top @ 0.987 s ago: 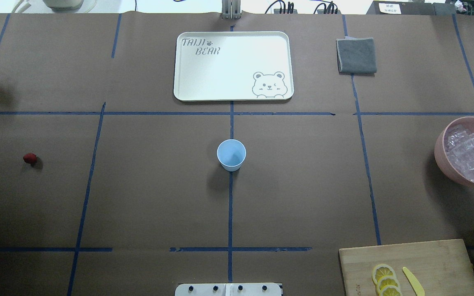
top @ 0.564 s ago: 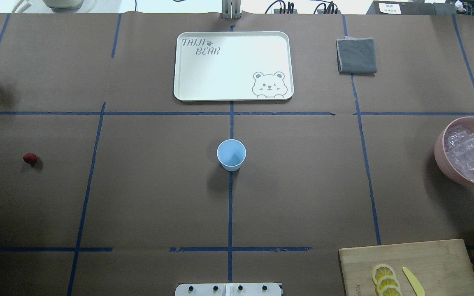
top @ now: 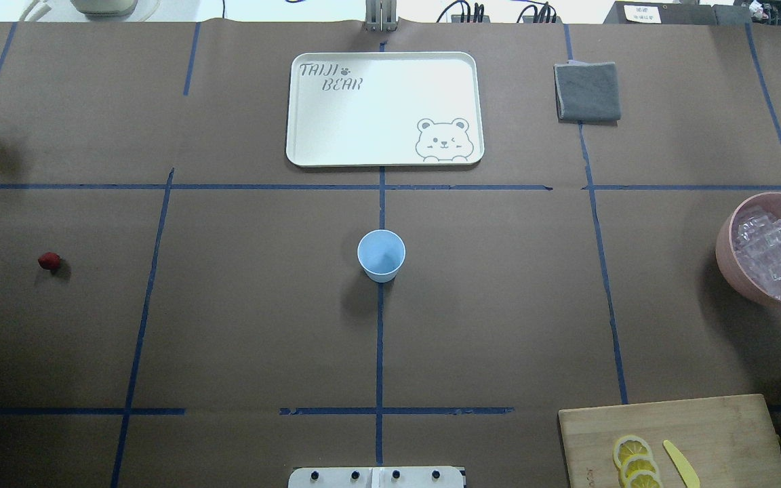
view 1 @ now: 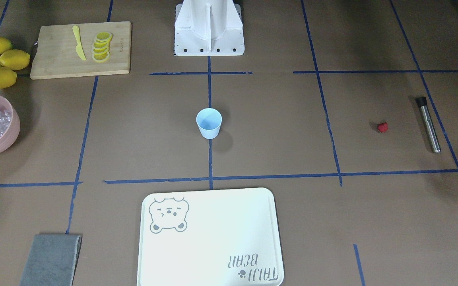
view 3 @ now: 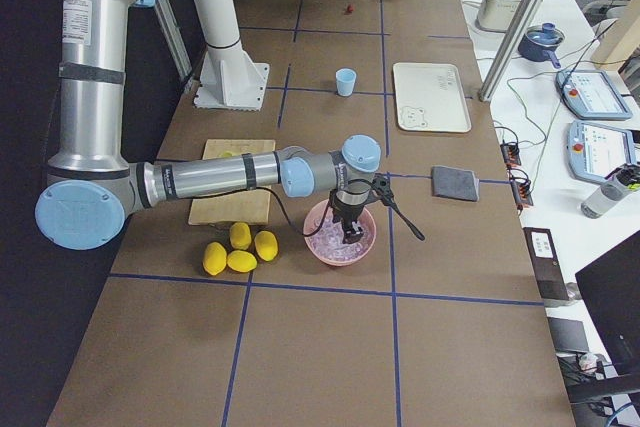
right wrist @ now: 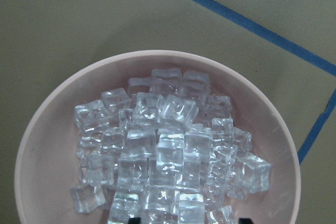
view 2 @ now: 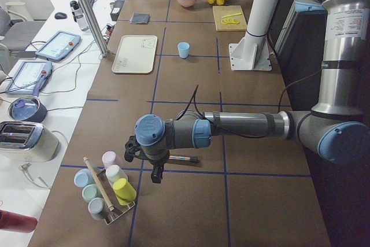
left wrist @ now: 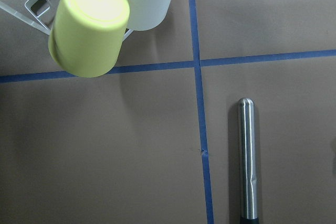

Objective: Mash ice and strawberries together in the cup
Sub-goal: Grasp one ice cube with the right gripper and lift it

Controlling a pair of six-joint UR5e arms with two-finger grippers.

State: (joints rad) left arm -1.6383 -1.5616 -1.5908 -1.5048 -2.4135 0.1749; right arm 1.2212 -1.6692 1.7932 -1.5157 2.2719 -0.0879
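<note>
My left gripper (view 2: 155,173) shows only in the side view, hanging over the steel muddler (left wrist: 247,161) by the rack of tumblers (left wrist: 90,25); I cannot tell whether it is parted or closed. My right gripper (view 3: 351,233) is mostly cut off at the overhead edge. Its two tips stand apart, holding nothing, just above the ice (right wrist: 168,150) heaped in the pink bowl (right wrist: 50,129). The cup (top: 381,253) stands upright at the middle of the counter (top: 241,325). The strawberry (top: 49,261) lies far to my left, near the muddler.
</note>
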